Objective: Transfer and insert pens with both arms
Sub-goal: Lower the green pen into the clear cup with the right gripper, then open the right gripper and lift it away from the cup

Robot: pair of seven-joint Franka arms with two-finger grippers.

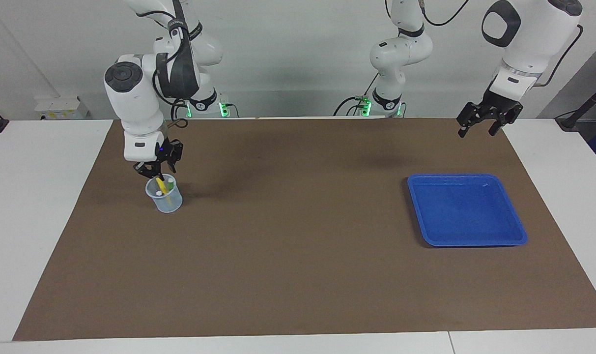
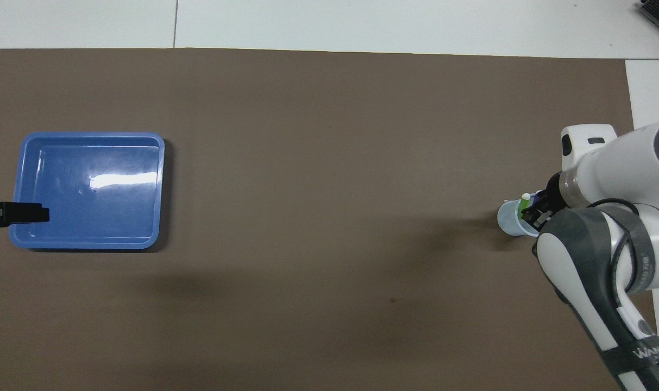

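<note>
A clear plastic cup (image 1: pixel 166 201) stands on the brown mat toward the right arm's end of the table. A yellow pen (image 1: pixel 161 185) and a green pen (image 1: pixel 170 187) lean inside it, pale ends up. My right gripper (image 1: pixel 155 171) hangs just above the cup's rim, open, with nothing between its fingers. In the overhead view the cup (image 2: pixel 506 220) and the green pen's tip (image 2: pixel 523 201) peek out beside the right gripper (image 2: pixel 534 210). My left gripper (image 1: pixel 477 130) waits open and empty in the air, over the mat's edge by the left arm's end.
A blue tray (image 1: pixel 467 241) with nothing in it lies on the mat toward the left arm's end. In the overhead view the left gripper (image 2: pixel 33 214) overlaps the tray's rim (image 2: pixel 90 245). A white table surrounds the mat (image 1: pixel 298 255).
</note>
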